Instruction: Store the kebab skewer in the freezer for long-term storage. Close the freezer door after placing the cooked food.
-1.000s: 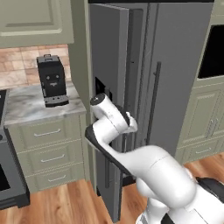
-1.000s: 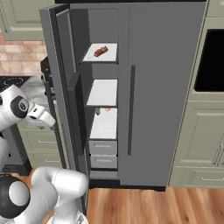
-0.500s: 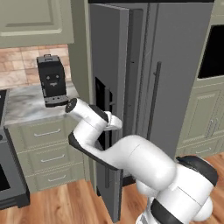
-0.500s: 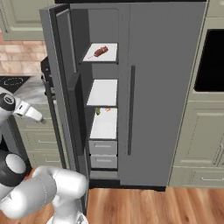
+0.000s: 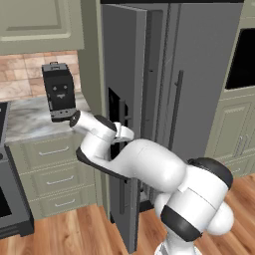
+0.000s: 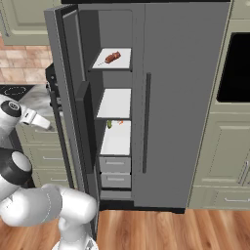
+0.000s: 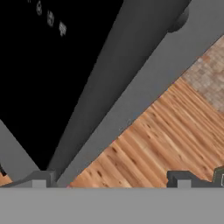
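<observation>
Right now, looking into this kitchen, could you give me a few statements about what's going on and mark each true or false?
1. The kebab skewer lies on the top shelf of the freezer. True.
2. The freezer door is shut. False: it stands open.
3. The gripper is clamped on the skewer. False: its fingers stand apart with nothing between them, and the skewer rests on the shelf.
4. A black coffee machine stands on the counter left of the fridge. True.
5. The freezer has two drawers at the bottom. True.
6. The floor is white tile. False: it is wooden boards.
</observation>
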